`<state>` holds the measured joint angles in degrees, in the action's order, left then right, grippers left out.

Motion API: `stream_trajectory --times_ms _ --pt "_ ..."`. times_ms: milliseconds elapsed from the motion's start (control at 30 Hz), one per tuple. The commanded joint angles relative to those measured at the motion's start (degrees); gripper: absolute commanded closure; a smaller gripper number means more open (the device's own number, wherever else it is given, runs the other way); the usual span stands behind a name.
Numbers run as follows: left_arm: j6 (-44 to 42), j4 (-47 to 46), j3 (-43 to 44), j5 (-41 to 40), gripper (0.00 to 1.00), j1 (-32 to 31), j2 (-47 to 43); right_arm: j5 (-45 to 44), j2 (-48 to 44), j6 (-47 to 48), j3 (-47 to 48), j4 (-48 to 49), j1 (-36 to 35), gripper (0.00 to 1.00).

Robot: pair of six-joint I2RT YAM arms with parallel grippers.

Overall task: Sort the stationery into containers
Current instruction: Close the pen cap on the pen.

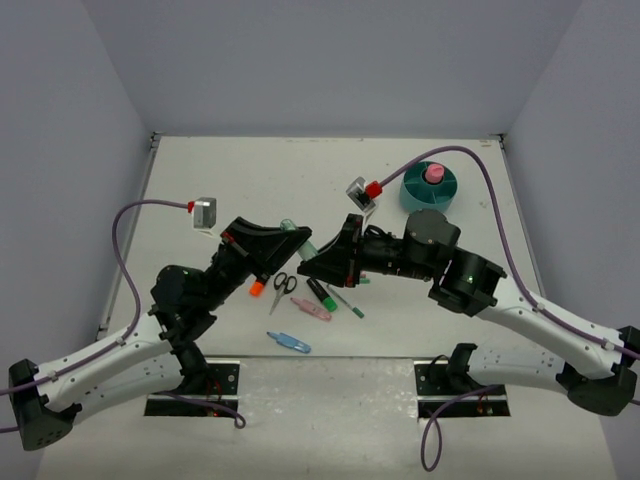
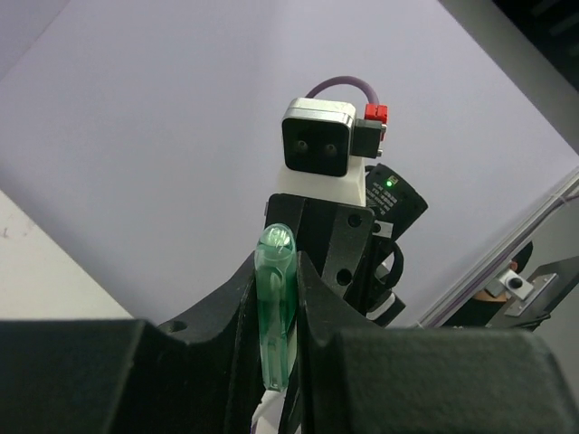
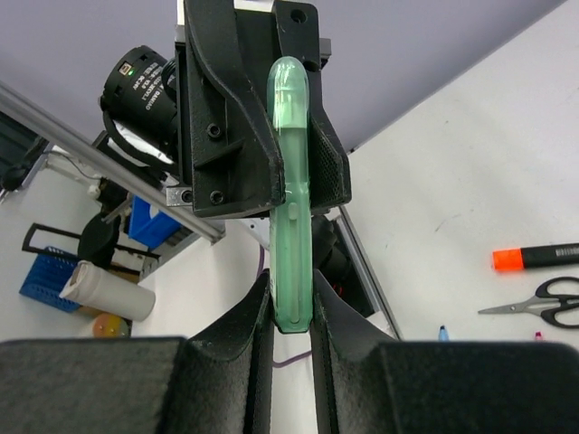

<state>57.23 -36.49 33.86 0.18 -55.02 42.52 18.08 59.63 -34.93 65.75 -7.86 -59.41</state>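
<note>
Clamped green pen (image 3: 291,181) from both ends, left gripper (image 2: 276,271) and right gripper (image 3: 291,289) each closed narrowly on it, mid-air above table (image 1: 200,180) centre (barrel mostly hidden from above). Spotted teal organizer (image 1: 412,192) far right.

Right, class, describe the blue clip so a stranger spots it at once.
Look at the near edge of the table, around the middle. The blue clip lies closest to that edge; its neighbour, the pink clip, sits farther back.
</note>
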Motion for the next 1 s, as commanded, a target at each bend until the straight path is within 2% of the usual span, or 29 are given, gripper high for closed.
stream_trajectory --times_ms 0,33,100,133,233,267,367,500,600,867,967 --pt "-5.4 13.9 -1.5 8.5 0.91 -1.1 1.2 -2.9 -0.1 3.9 5.2 9.8 0.4 1.00" --pt "-7.3 18.9 0.0 6.8 0.84 -1.1 0.0 -2.6 -0.9 4.0 2.5 9.8 0.4 1.00" --pt "-11.1 27.3 4.4 0.8 0.51 -1.2 -1.3 -1.4 -2.2 4.2 -2.0 10.7 0.5 1.00" --pt "-13.3 31.4 7.4 -1.2 0.41 -1.1 -1.6 -0.3 -3.1 4.1 -4.6 11.4 0.5 1.00" --pt "-18.0 38.6 13.9 -5.0 0.16 -1.1 -1.6 3.1 -4.8 4.3 -9.8 12.9 0.5 1.00" --pt "-19.0 38.8 14.7 -4.9 0.11 -1.1 -1.7 3.7 -5.7 4.4 -10.6 13.0 0.4 1.00" --pt "-21.7 37.4 15.6 -3.9 0.11 -1.1 -2.2 5.1 -7.2 4.8 -12.6 12.8 0.4 1.00" --pt "-24.1 31.9 15.1 1.7 0.10 -1.1 -4.1 5.6 -9.0 5.1 -13.6 11.4 0.4 1.00" --pt "-25.4 28.9 14.1 5.1 0.13 -1.1 -4.3 9.2 -9.8 5.4 -15.4 13.0 0.4 1.00" --pt "-24.0 16.4 9.3 19.2 0.42 -1.1 -4.6 12.8 -11.4 5.6 -16.9 14.6 0.4 1.00" --pt "-23.4 14.8 9.1 21.1 0.61 -1.1 -4.1 14.1 -11.2 5.9 -16.4 14.1 0.5 1.00"
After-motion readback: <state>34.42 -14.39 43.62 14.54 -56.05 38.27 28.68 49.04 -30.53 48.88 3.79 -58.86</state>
